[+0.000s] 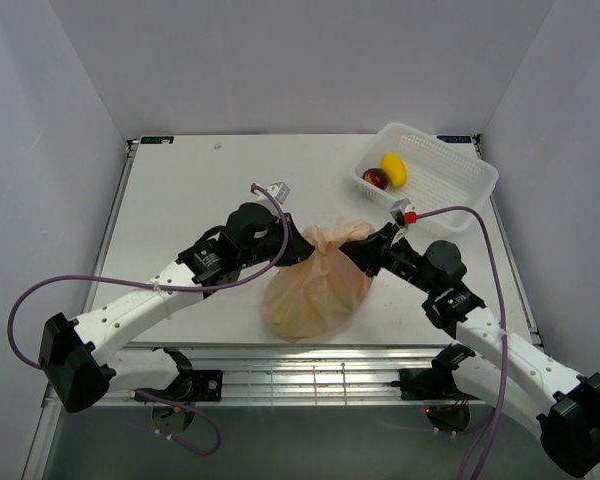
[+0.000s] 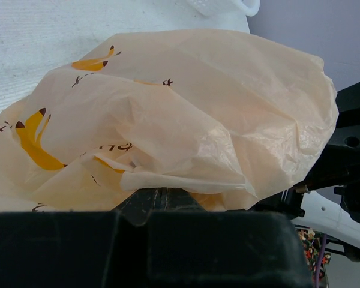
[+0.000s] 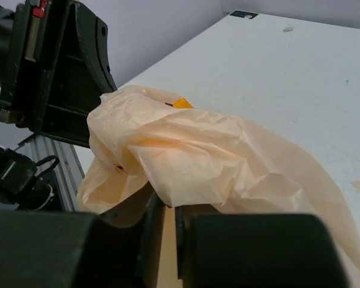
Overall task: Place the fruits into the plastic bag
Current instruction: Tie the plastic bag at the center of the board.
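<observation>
The left gripper [image 2: 159,201] is pressing its jaws together on a fold of the plastic bag [image 1: 315,285], and the right gripper [image 3: 168,211] is clamping its jaws on the bag's right side. The bag is sagging between them onto the near middle of the table [image 1: 185,200], while a dark-red fruit [image 1: 375,178] and a yellow fruit [image 1: 393,168] are lying in the white basket [image 1: 452,162] at the far right.
</observation>
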